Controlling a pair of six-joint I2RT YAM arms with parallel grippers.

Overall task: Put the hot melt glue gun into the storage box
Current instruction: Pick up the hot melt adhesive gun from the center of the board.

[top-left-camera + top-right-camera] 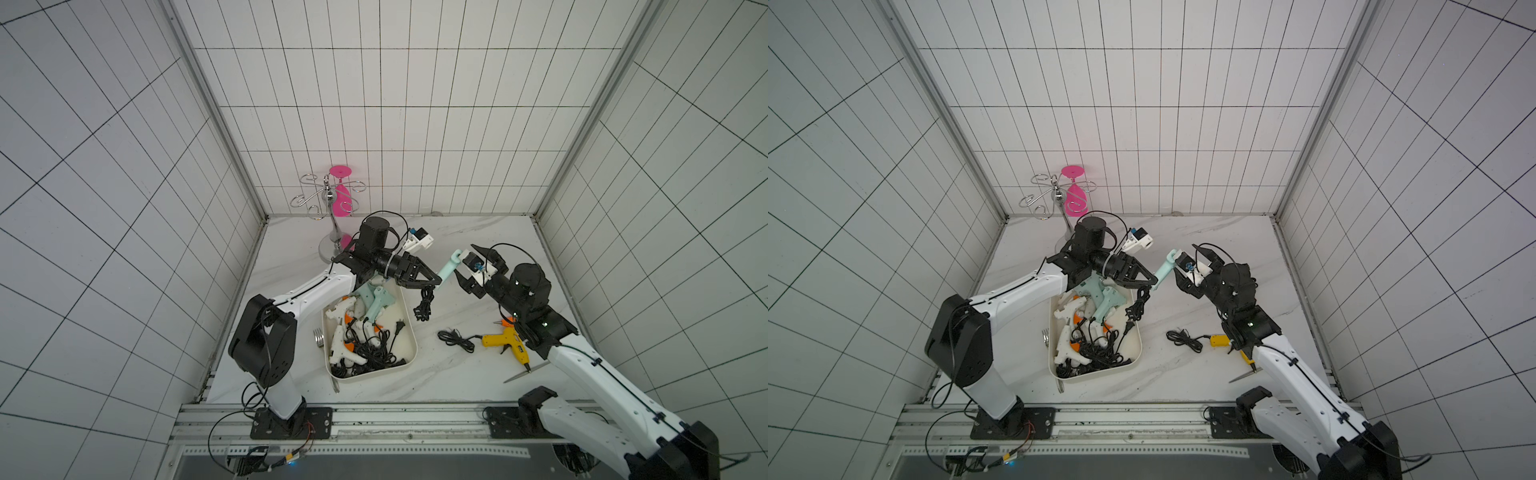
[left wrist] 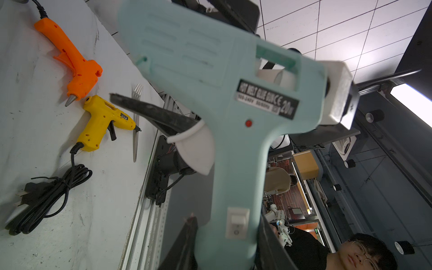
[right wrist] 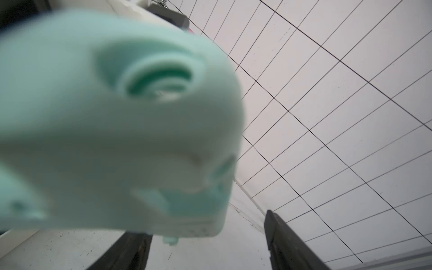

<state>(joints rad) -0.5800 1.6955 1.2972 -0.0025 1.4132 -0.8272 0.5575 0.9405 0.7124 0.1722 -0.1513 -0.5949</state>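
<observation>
Reading the black sticker [image 2: 266,99] on the mint-green plastic hot melt glue gun [image 2: 210,93]: "HOT MELT GLUE GUN", CE mark, "20W". The smaller line beneath is too blurred to read. Matte moulded body with ribbed slots on the barrel, a curved white trigger [image 2: 196,154], a red dot [image 2: 248,123] under the sticker and a white rocker switch [image 2: 237,222] on the grip.

Left gripper [image 1: 436,280] pinches the grip and holds the gun aloft. Right gripper [image 1: 465,259] has its jaws spread just beside the gun's far end; contact cannot be told.

Gun is not in the shallow cream-white plastic storage box [image 1: 415,345]. In both top views it shows just past the box's far corner, with its bundled black cord [image 1: 424,309] hanging below it. Box has rounded corners and smooth low walls, and holds white and mint guns among tangled cords.

On the white marble-pattern tabletop [image 1: 457,374]:
- yellow plastic glue gun [image 2: 105,121], small label unreadable
- orange plastic glue gun [image 2: 70,60], metal nozzle
- steel fork [image 2: 136,117]
</observation>
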